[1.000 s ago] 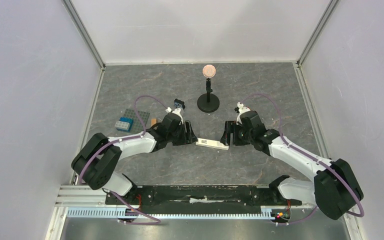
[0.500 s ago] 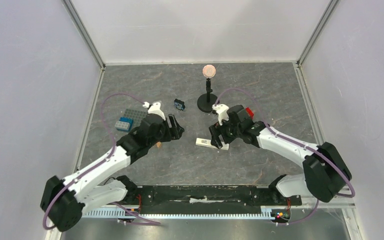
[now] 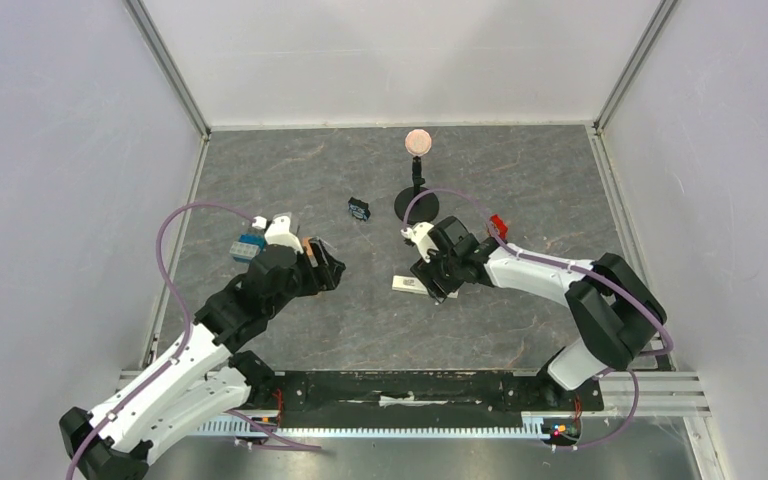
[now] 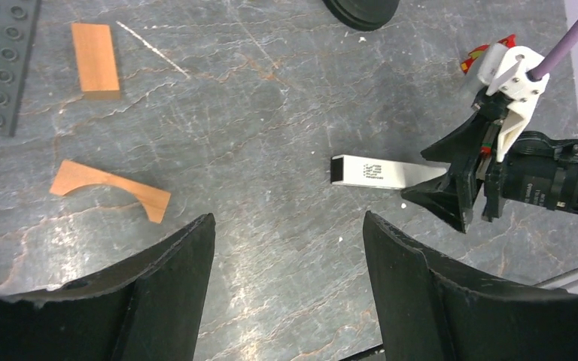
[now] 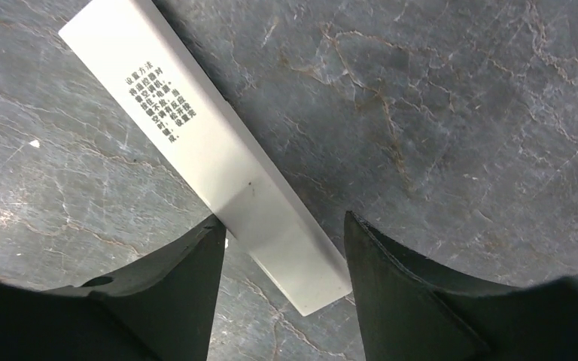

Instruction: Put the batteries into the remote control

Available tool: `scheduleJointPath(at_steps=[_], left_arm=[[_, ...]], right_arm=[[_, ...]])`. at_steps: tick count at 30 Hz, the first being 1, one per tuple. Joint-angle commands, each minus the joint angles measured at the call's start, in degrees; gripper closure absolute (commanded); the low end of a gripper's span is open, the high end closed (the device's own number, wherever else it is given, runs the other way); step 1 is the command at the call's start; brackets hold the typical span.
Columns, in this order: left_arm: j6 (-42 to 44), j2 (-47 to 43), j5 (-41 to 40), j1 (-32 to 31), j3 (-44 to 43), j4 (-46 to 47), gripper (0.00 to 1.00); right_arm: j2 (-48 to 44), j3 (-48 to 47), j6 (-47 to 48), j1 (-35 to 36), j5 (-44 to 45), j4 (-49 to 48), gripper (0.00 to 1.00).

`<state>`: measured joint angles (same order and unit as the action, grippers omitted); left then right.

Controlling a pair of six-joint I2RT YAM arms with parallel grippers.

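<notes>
The white remote control (image 3: 407,284) lies flat on the table, plain printed back up; it also shows in the left wrist view (image 4: 376,171) and the right wrist view (image 5: 196,143). My right gripper (image 3: 438,285) is open and straddles the remote's right end (image 5: 282,222), its left finger at the remote's edge, the other apart from it. It shows in the left wrist view too (image 4: 451,192). My left gripper (image 3: 332,268) is open and empty, raised left of the remote (image 4: 286,218). The batteries are not in view.
A flat orange block (image 4: 95,50) and a curved orange arch piece (image 4: 109,188) lie left of the remote. A grey studded plate (image 3: 260,232) with a blue brick (image 3: 248,246) is at far left. A black stand (image 3: 417,205), a small blue-black object (image 3: 359,209) and a red object (image 3: 498,224) sit behind.
My left gripper has drawn back to the left, away from the remote's left end. My right gripper has come down lower over the remote's right end.
</notes>
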<state>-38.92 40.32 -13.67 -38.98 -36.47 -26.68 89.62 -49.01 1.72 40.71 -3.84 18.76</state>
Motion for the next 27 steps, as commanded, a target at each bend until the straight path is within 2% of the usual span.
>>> scheduleJointPath(at_steps=[1,7,11,17,20,22,25,27], left_arm=[[1.1,-2.3,-3.4,0.3,0.4,-4.5,0.23],[0.7,-4.8,-3.8,0.3,0.7,-5.9,0.23],[0.3,-5.9,-3.3,0.3,0.1,-7.7,0.23],[-0.6,-8.1,-2.9,0.3,-1.7,-11.9,0.23],[-0.5,-9.5,-1.5,0.3,-2.7,-13.8,0.23],[-0.3,-10.3,-0.1,0.3,-3.8,-15.1,0.23],[-3.0,-10.7,-1.4,0.2,-6.7,-19.0,0.22],[-7.9,-10.8,-5.2,0.3,-9.0,-24.2,0.22]], right_arm=[[-0.3,-1.4,-0.5,0.1,3.0,0.2,0.41],[-1.3,1.0,-4.5,0.1,3.1,-0.6,0.57],[-2.1,2.5,-9.3,-1.2,6.8,0.2,0.65],[-7.5,6.6,-15.7,-5.1,12.9,0.8,0.72],[-10.7,8.3,-16.0,-6.1,14.5,-0.1,0.71],[-11.8,8.8,-16.6,-6.4,15.3,-0.2,0.66],[-12.8,8.9,-17.9,-6.7,15.8,-0.3,0.53],[-14.2,8.8,-18.6,-6.7,16.0,-0.1,0.43]])
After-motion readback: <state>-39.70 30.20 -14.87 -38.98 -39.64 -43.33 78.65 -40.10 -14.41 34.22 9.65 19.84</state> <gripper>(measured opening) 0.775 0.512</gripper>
